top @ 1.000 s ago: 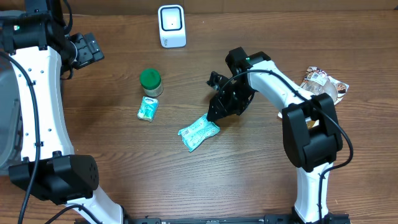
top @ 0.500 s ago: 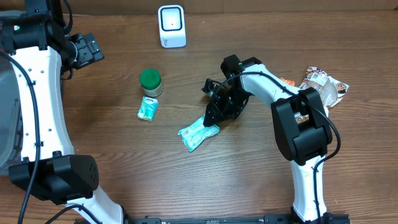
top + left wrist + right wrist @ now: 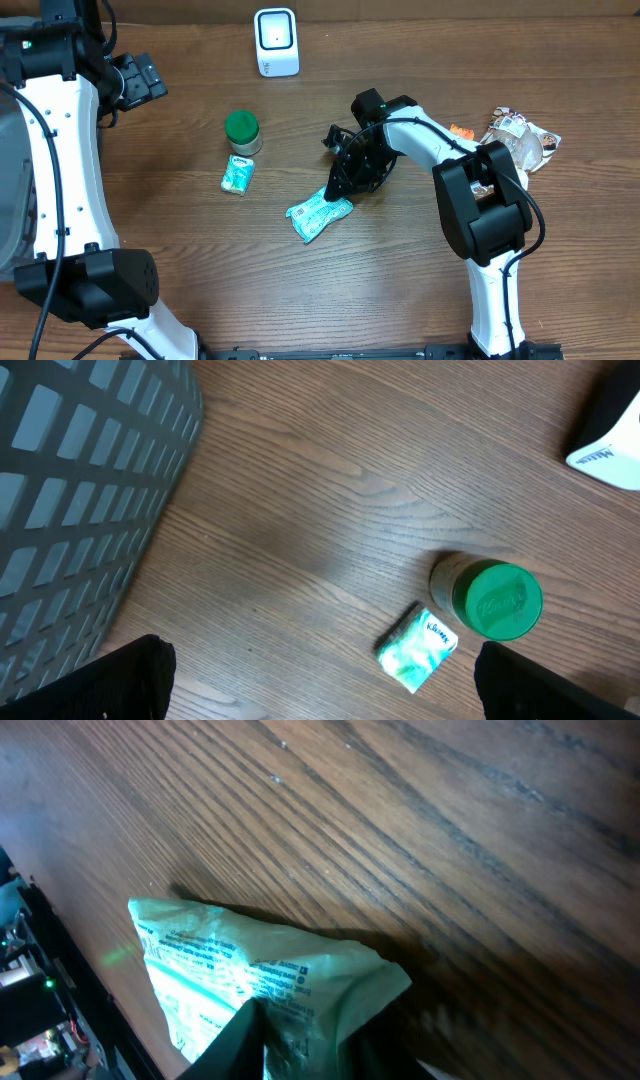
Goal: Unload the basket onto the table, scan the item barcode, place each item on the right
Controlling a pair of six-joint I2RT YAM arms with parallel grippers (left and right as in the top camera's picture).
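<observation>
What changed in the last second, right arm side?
The right gripper slid left onto the upper end of the green packet, and its jaws narrowed around that end. Whether the grip is firm is not clear yet. The packet itself has not visibly shifted. The left gripper stayed open and parked. The green-lidded jar, tissue pack and scanner are unchanged.

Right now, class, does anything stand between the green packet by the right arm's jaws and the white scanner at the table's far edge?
Nothing visible does. Bare wood runs from the green packet to the white scanner; the green-lidded jar and small tissue pack sit left of that line.
</observation>
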